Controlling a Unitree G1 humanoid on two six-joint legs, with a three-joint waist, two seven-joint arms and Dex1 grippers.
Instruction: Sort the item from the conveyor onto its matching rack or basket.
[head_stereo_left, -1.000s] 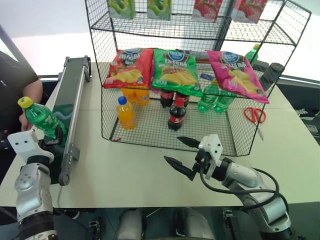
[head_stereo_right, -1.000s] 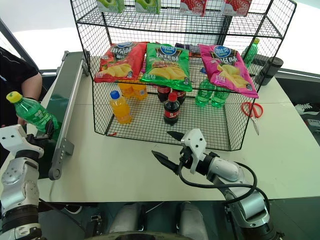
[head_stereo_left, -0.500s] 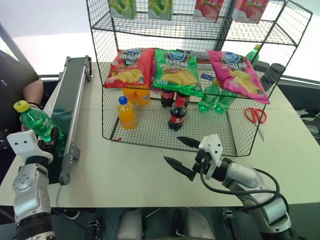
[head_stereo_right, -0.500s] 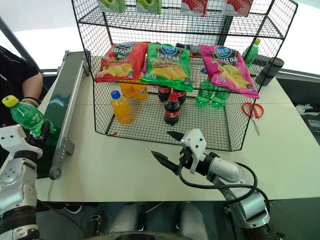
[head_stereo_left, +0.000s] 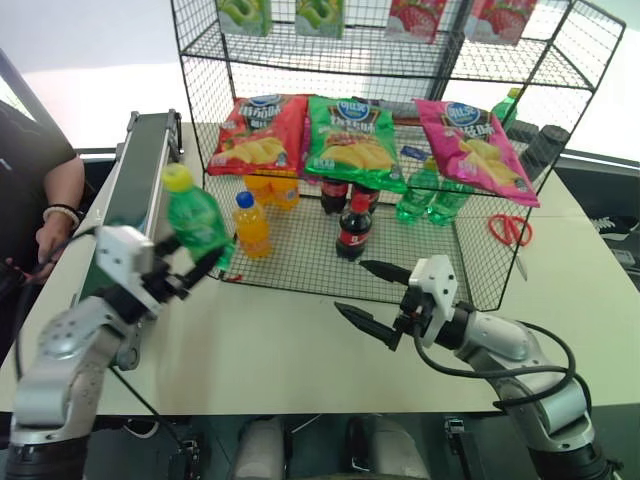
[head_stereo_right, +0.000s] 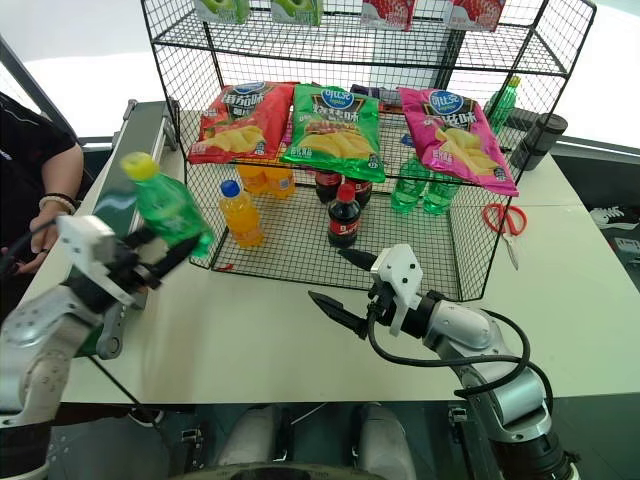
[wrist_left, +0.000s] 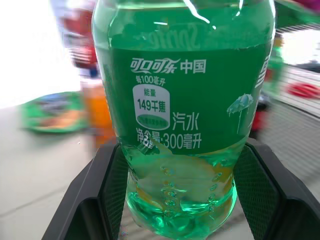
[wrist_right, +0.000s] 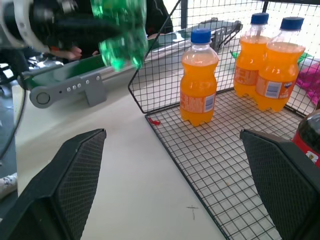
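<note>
The item, a clear-green soda bottle (head_stereo_left: 197, 218) with a yellow cap, stands nearly upright in my left gripper (head_stereo_left: 190, 258), which is shut on its lower body. In the left wrist view the bottle (wrist_left: 182, 125) sits between the two black fingers (wrist_left: 100, 200). It hangs over the table between the conveyor (head_stereo_left: 140, 180) and the front left corner of the black wire rack (head_stereo_left: 300, 255). My right gripper (head_stereo_left: 352, 287) is open and empty, well above the table in front of the rack, pointing left toward the bottle (wrist_right: 122, 35).
The rack's bottom tier holds orange bottles (head_stereo_left: 251, 225), cola bottles (head_stereo_left: 353, 226) and green bottles (head_stereo_left: 425, 198) under hanging chip bags (head_stereo_left: 350, 140). Red scissors (head_stereo_left: 510, 228) lie on the table at the right. A person's arm (head_stereo_left: 55, 200) rests left of the conveyor.
My left arm has swung right with the green bottle, from over the conveyor's near end to the table by the rack's front left corner. The right gripper has barely moved.
</note>
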